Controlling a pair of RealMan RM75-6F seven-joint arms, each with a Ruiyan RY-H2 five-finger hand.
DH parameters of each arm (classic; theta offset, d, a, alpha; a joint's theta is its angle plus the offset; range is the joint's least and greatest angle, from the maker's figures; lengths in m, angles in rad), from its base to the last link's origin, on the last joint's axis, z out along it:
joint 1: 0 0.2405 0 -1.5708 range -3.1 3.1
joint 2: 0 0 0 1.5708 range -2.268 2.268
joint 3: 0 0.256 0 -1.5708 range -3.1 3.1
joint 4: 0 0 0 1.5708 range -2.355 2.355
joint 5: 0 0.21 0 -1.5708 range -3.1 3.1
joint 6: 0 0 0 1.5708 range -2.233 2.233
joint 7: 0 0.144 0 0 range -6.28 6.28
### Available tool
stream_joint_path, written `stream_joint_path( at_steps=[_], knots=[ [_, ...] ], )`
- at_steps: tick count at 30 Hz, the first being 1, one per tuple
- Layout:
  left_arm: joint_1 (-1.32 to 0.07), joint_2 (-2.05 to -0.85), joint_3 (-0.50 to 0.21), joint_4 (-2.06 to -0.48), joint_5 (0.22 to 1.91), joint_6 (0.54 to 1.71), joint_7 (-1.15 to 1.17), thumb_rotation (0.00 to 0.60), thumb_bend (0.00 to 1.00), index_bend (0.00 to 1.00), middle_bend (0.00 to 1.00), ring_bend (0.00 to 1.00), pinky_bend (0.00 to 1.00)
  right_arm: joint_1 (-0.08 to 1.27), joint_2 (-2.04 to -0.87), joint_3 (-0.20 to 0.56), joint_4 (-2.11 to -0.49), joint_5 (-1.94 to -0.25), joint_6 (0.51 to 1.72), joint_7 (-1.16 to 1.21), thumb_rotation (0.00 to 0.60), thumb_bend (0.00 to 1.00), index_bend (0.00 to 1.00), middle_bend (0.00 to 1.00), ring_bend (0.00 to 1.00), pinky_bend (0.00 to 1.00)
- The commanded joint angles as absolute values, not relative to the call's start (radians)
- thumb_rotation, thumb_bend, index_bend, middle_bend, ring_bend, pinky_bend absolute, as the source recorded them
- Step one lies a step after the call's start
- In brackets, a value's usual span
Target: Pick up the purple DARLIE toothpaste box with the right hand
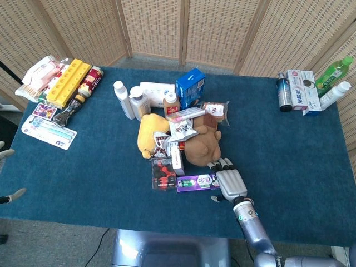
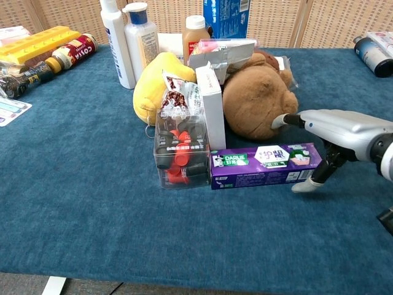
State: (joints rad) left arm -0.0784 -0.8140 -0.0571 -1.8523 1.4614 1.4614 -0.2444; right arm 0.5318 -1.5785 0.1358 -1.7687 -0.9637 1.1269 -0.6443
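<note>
The purple DARLIE toothpaste box (image 2: 264,165) lies flat on the blue table, long side toward me, in front of a brown plush toy (image 2: 255,101). In the head view the box (image 1: 197,182) shows at the near edge of the pile. My right hand (image 2: 334,130) hovers at the box's right end with fingers spread. Its thumb reaches down by the front right corner, while the other fingers point along the back, near the plush. It holds nothing. From above, the right hand (image 1: 228,182) covers that end. My left hand (image 1: 6,172) shows only fingertips at the far left edge, apart and empty.
A clear case of red and black items (image 2: 179,157) touches the box's left end, with a white carton (image 2: 212,114) and a yellow plush (image 2: 156,86) behind. Bottles and a blue box (image 1: 190,87) stand further back. More items sit at the back right (image 1: 303,89) and back left (image 1: 67,83).
</note>
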Motion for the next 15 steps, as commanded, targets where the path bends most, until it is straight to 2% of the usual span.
stream_joint_path(
  at_steps=[1,4,7,10,15],
  knots=[
    [-0.079,-0.815,-0.056,-1.853,1.463,1.46,-0.242,0.6,0.0,0.19,0.0,0.0,0.0,0.533,-1.595,0.125,-1.747,-0.97,1.131,-0.63,0.6,0.0,0.29,0.51,0.28,0.32],
    [-0.078,-0.815,-0.056,-1.854,1.462,1.462,-0.24,0.6,0.0,0.19,0.0,0.0,0.0,0.535,-1.603,0.117,-1.738,-0.967,1.131,-0.627,0.6,0.0,0.43,0.67,0.43,0.48],
    [-0.077,-0.816,-0.057,-1.853,1.46,1.462,-0.24,0.6,0.0,0.19,0.0,0.0,0.0,0.537,-1.609,0.115,-1.734,-0.964,1.137,-0.629,0.6,0.0,0.52,0.77,0.53,0.57],
    [-0.077,-0.816,-0.058,-1.853,1.458,1.461,-0.24,0.6,0.0,0.19,0.0,0.0,0.0,0.536,-1.608,0.115,-1.736,-0.969,1.152,-0.629,0.6,0.0,0.56,0.82,0.57,0.61],
    [-0.078,-0.815,-0.058,-1.851,1.457,1.459,-0.244,0.6,0.0,0.19,0.0,0.0,0.0,0.529,-1.577,0.112,-1.766,-0.985,1.182,-0.635,0.6,0.0,0.57,0.83,0.58,0.62]
  ],
)
